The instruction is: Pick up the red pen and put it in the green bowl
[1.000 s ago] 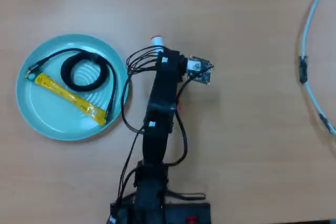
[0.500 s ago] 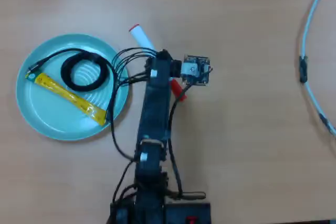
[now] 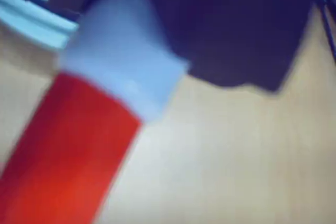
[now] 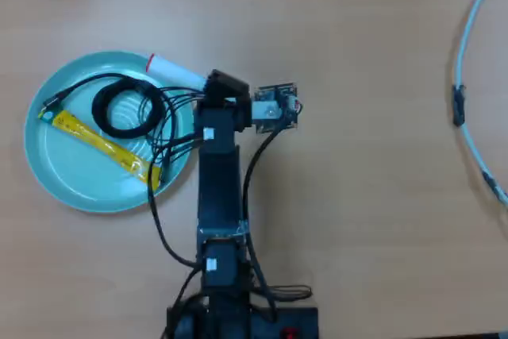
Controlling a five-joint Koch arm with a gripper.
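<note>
Marker, thick and white-barrelled with a red cap [image 4: 171,71], lay slanted in the overhead view, its small red end up-left over the rim of the wide, shallow pale teal dish [image 4: 59,184], its cap end hidden under the arm. The black pincer [image 4: 213,85] clasped it. A black cable coil [image 4: 125,107] and flat yellow strip [image 4: 99,144] sat in the dish on the wooden table [image 4: 365,196].

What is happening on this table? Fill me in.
The arm holds the red pen in its gripper, which is hidden under the wrist in the overhead view. The pen's small red end reaches over the rim of the green bowl. The bowl already holds a coiled black cable and a yellow strip. The pen is not yet released.
</note>
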